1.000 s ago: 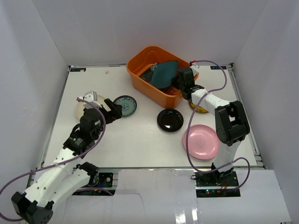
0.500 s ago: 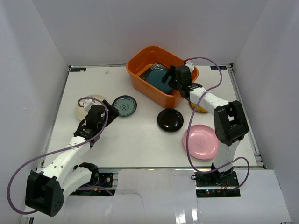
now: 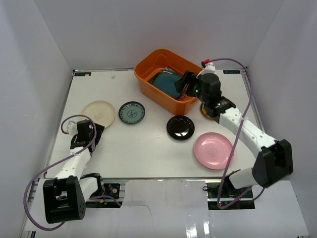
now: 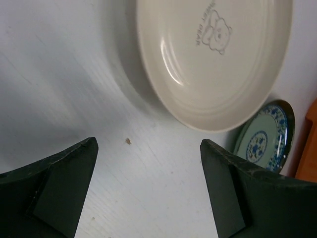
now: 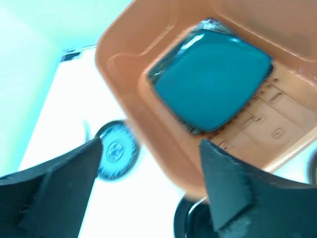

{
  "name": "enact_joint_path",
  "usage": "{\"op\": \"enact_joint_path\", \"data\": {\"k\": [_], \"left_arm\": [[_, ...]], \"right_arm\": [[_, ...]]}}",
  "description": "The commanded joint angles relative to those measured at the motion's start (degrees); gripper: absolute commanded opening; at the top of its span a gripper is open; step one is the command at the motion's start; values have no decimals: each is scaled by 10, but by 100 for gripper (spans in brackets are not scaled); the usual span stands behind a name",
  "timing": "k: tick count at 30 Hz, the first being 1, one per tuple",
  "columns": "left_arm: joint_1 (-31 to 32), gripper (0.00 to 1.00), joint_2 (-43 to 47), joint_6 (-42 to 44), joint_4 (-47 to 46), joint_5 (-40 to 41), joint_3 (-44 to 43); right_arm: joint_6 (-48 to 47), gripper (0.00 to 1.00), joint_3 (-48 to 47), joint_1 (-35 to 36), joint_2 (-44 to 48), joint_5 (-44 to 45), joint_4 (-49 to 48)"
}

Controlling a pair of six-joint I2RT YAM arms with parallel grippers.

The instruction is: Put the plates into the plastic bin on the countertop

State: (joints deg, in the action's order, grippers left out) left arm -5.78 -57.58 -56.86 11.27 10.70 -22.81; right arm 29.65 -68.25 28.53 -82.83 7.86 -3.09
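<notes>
Top external view: the teal square plate [image 3: 168, 83] lies inside the orange bin [image 3: 148, 67] at the far side of the tabletop [image 3: 143, 148]. The cream plate [image 3: 98, 113], small teal-patterned plate [image 3: 132, 112], black plate [image 3: 180, 127] and pink plate [image 3: 213, 150] lie apart on the tabletop. A yellow plate [image 3: 204, 111] is mostly hidden under the right arm. The right gripper [image 5: 148, 144] hangs over the bin's near rim, released and empty. The left gripper [image 4: 148, 148], likewise released and empty, sits near the cream plate.

The left gripper [image 4: 148, 146] is spread wide over the white countertop [image 4: 54, 74], with a tiny brown speck [image 4: 128, 141] between its tips. Just beyond lies the cream plate [image 4: 213, 64], printed with a bear. The small teal-patterned plate [image 4: 262, 141] sits just beside it, near a sliver of the orange bin [image 4: 310, 148].
</notes>
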Motion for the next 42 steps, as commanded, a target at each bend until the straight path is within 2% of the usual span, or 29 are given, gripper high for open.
{"op": "enact_joint_path", "data": {"k": [1, 6, 11, 15, 16, 21, 28, 31, 32, 33, 37, 39, 42], "left_arm": [[-22, 95, -37, -27, -19, 8, -4], [-25, 90, -92, -31, -26, 47, -38], [-25, 84, -154, 7, 1, 101, -100], [-25, 79, -201, 33, 24, 114, -133], [-25, 74, -208, 38, 24, 115, -141], [-25, 65, -249, 67, 33, 123, -176], [-25, 38, -271, 100, 42, 139, -202], [-25, 18, -272, 113, 44, 140, -205], [-25, 5, -273, 119, 43, 138, -209], [-25, 0, -272, 123, 48, 133, -212], [-25, 0, -238, 141, 62, 97, -235], [-22, 0, -184, 153, 62, 72, -243], [-6, 0, -114, 160, 62, 23, -266]], "right_arm": [[-41, 82, 92, 31, 75, -21, -26], [-62, 70, 234, 81, 189, 3, -4], [-60, 70, 350, 115, 280, 44, 65], [-50, 75, 383, 122, 323, 83, 153], [-44, 76, 385, 123, 330, 96, 167], [-18, 79, 371, 148, 312, 151, 269], [0, 81, 375, 187, 264, 160, 295], [8, 81, 379, 202, 253, 177, 297], [8, 81, 380, 203, 252, 180, 296], [8, 81, 384, 204, 247, 180, 294], [-1, 78, 386, 209, 225, 170, 285], [-5, 76, 391, 209, 206, 162, 271], [-9, 65, 392, 211, 180, 162, 257]]}}
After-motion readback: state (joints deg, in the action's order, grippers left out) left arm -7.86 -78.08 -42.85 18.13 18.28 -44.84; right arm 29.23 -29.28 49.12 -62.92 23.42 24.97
